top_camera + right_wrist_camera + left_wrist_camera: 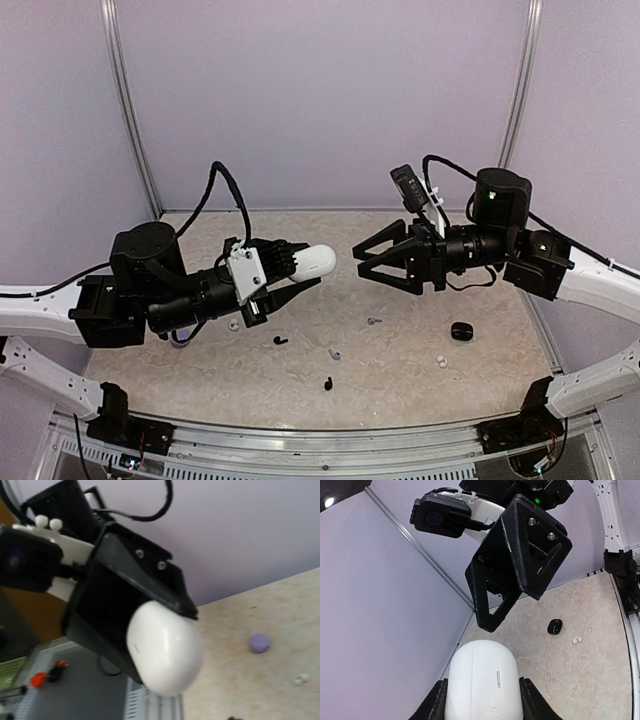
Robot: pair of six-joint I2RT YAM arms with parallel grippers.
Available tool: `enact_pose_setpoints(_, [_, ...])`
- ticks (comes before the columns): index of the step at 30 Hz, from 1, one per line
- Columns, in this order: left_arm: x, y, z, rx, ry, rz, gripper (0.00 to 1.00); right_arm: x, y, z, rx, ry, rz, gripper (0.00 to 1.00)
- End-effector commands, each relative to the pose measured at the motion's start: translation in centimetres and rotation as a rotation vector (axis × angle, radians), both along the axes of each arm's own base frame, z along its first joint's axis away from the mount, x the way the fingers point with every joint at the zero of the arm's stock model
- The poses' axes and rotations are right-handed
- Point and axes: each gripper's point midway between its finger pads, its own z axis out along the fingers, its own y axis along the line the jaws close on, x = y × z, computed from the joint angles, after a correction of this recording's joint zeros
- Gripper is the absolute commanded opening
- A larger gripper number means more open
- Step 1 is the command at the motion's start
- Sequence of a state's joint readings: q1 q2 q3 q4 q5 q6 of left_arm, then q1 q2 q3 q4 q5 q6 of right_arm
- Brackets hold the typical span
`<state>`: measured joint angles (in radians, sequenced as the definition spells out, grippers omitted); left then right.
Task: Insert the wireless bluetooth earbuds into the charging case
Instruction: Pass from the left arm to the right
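Note:
My left gripper [300, 266] is shut on a closed white charging case [313, 262] and holds it above the table, pointing right. In the left wrist view the case [482, 682] sits between both fingers [436, 702]. My right gripper [357, 259] is open and empty, facing the case from a short gap to its right; it also shows in the left wrist view [492, 615]. Tiny earbuds lie on the table: black ones [281, 341] [328, 383], white ones [441, 362] [234, 324], pale ones [334, 353] [374, 321]. The right wrist view shows the white case [165, 647], not its own fingers.
A black case [461, 331] lies at the right, also in the left wrist view [555, 626] beside a white earbud [576, 640]. A lavender case [259, 642] lies on the table, partly hidden under the left arm in the top view [180, 340]. Lavender walls close in the table.

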<state>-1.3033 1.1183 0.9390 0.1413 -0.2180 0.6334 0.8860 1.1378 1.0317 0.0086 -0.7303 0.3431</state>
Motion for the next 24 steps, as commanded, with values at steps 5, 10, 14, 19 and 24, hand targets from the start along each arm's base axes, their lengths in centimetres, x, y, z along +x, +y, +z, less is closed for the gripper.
enact_pose_setpoints(5, [-0.8,-0.5,-0.4,0.032,-0.115,0.024,0.16,-1.7,0.8,1.3,0.049,0.084,0.158,0.53])
enact_pose_setpoints(10, [-1.4,-0.7,-0.5,0.046,-0.143,0.015,0.15,-1.9,1.4,0.9,0.048,0.126,0.203,0.49])
enact_pose_setpoints(14, [-1.7,-0.9,-0.5,0.048,-0.162,0.017,0.15,-2.1,1.7,0.5,0.043,0.15,0.226,0.45])
enact_pose_setpoints(19, [-1.9,-1.3,-0.9,0.066,-0.181,0.018,0.15,-2.4,2.3,0.3,0.044,0.168,0.246,0.43])
enact_pose_setpoints(24, [-1.6,-1.4,-1.5,0.085,-0.196,0.035,0.15,-3.1,2.8,0.0,0.039,0.172,0.269,0.37])
